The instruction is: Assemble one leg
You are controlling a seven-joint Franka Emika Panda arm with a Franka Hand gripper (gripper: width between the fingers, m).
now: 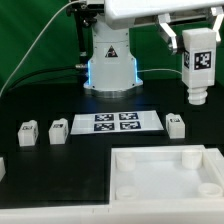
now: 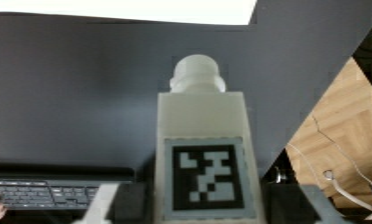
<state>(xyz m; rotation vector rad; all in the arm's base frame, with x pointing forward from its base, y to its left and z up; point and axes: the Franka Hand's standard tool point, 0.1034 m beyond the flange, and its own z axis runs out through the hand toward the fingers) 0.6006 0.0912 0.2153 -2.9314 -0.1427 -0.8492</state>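
My gripper (image 1: 191,42) is shut on a leg (image 1: 197,70), a white block with a black-and-white tag and a rounded peg end pointing down. It hangs well above the table at the exterior view's right. In the wrist view the held leg (image 2: 202,140) fills the middle, its tag facing the camera and its peg tip pointing away, with a dark finger pad (image 2: 144,200) on each side. Three more legs lie on the black table: two at the exterior view's left (image 1: 27,132) (image 1: 57,129) and one (image 1: 175,124) beside the marker board. The large white panel (image 1: 165,172) with corner holes lies at the front right.
The marker board (image 1: 116,122) lies in the middle of the table. The arm's white base (image 1: 110,60) with a blue light stands behind it. A white piece (image 1: 2,168) shows at the left edge. The wrist view shows a keyboard (image 2: 50,192) and a wooden surface (image 2: 334,150) beyond.
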